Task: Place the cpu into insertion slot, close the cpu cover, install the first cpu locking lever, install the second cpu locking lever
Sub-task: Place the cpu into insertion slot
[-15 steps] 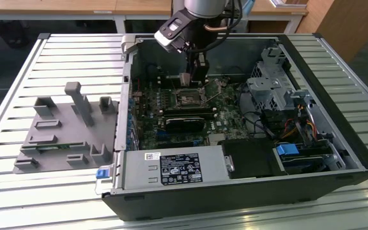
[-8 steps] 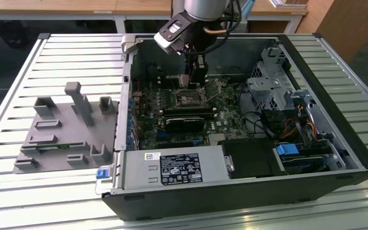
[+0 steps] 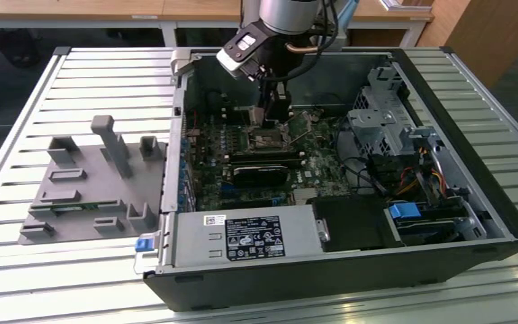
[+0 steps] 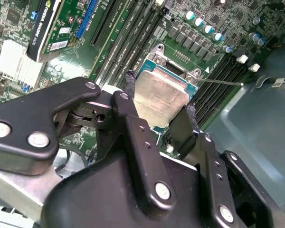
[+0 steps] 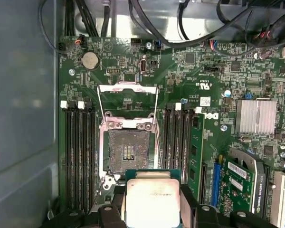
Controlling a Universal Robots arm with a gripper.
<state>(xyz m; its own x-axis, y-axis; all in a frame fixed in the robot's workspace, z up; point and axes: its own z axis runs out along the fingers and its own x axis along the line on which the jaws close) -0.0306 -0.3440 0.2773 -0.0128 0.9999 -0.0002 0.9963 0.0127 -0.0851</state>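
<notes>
The gripper (image 4: 160, 97) is clamped on the cpu (image 4: 156, 105), a small flat square with a dull silvery-beige metal face and a thin green edge. Its two black fingers (image 4: 129, 84), faced with rough dark pads, press on opposite sides of the chip. In the first wrist view the cpu (image 5: 153, 204) hangs between the fingers (image 5: 187, 195) just beside the insertion slot (image 5: 128, 151), overlapping the slot's near edge. It is not seated.

The slot is a square socket with a dark, finely grained centre and a bright metal rim, and that centre lies bare. The cpu cover (image 5: 128, 87), a thin silvery frame with a cut-out middle, stands hinged open at the far side of the socket. Two thin wire levers (image 5: 156, 124) run along the socket's sides, unlatched. Long black memory slots (image 5: 80, 156) flank the socket on the green motherboard (image 5: 180, 76). A ribbed aluminium heat sink (image 5: 255, 116) and a black graphics card (image 5: 242, 183) sit further off.

In the exterior view the arm reaches down into an open black computer case (image 3: 475, 202). The gripper (image 3: 272, 123) is low over the socket area. The case lies on a slatted metal table (image 3: 61, 290). A grey moulded fixture (image 3: 79, 196) sits on the slats at the exterior view's left.
</notes>
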